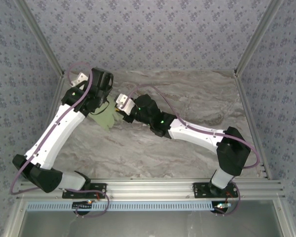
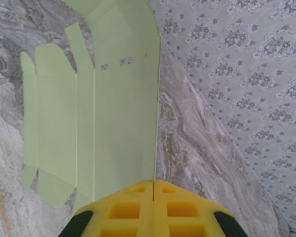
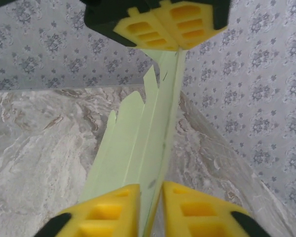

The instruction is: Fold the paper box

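Marbled grey tabletop (image 1: 138, 153), patterned walls behind: a little left of centre, your left gripper (image 2: 153, 183) has its fingers pressed together on one edge of the paper box (image 2: 118, 123), a pale green die-cut sheet still unfolded. Just right of it, your right gripper (image 3: 150, 190) sets its fingers either side of the same edge, a slim gap showing; whether they pinch it cannot be told.

The left arm (image 1: 59, 133) reaches forward and inward; the left tool (image 2: 153, 183) is pinched tight on the box (image 2: 118, 123) edge. The right arm (image 1: 197, 131) stretches leftward to meet it, the right tool (image 3: 150, 191) astride the same sheet, fingers nearly together, grip uncertain.
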Action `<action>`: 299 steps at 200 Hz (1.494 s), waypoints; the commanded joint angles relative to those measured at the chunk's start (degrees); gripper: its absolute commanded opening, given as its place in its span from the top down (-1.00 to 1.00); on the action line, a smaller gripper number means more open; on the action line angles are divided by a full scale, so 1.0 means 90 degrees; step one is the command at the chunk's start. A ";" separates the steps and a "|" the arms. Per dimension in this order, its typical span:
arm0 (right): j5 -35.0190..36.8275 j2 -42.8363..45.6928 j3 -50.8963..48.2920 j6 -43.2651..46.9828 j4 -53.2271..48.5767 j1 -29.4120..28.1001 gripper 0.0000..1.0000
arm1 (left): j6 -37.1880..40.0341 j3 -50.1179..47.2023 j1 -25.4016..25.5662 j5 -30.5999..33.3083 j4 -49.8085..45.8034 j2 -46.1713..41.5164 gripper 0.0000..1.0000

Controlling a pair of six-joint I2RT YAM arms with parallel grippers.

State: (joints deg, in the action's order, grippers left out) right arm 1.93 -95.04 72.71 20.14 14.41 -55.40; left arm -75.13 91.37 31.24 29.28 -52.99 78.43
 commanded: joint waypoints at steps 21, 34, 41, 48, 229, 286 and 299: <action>0.0218 0.0140 0.0034 -0.0163 0.0174 0.0069 1.00 | 0.0266 -0.0006 -0.0032 0.0024 0.0375 -0.0382 0.89; 0.0158 0.0299 -0.0055 -0.0262 0.0059 0.0143 1.00 | 0.0647 -0.0171 -0.0045 -0.0039 0.0787 -0.0521 0.65; 0.0064 0.0440 -0.0136 -0.0355 -0.0033 0.0229 1.00 | 0.0899 -0.0285 -0.0058 -0.0073 0.1048 -0.0627 0.41; -0.0088 0.0580 -0.0220 -0.0454 -0.0146 0.0326 1.00 | 0.1154 -0.0416 -0.0079 -0.0096 0.1312 -0.0755 0.22; -0.2119 0.3109 0.0067 -0.2292 -0.4038 0.3570 1.00 | 0.7177 -0.3457 0.0004 -0.5342 0.4686 -0.2678 -0.93; -0.1774 0.3048 0.0315 -0.2634 -0.4458 0.3587 1.00 | 0.7314 -0.3946 0.0047 -0.5763 0.5454 -0.2553 -0.98; -0.1754 0.3032 0.0355 -0.2691 -0.4537 0.3587 1.00 | 0.7279 -0.4010 0.0064 -0.5930 0.5566 -0.2586 -0.98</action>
State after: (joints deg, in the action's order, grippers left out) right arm -15.68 -67.42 73.01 -1.13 -23.33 -23.49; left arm -10.72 56.10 31.53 -19.64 -8.38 55.59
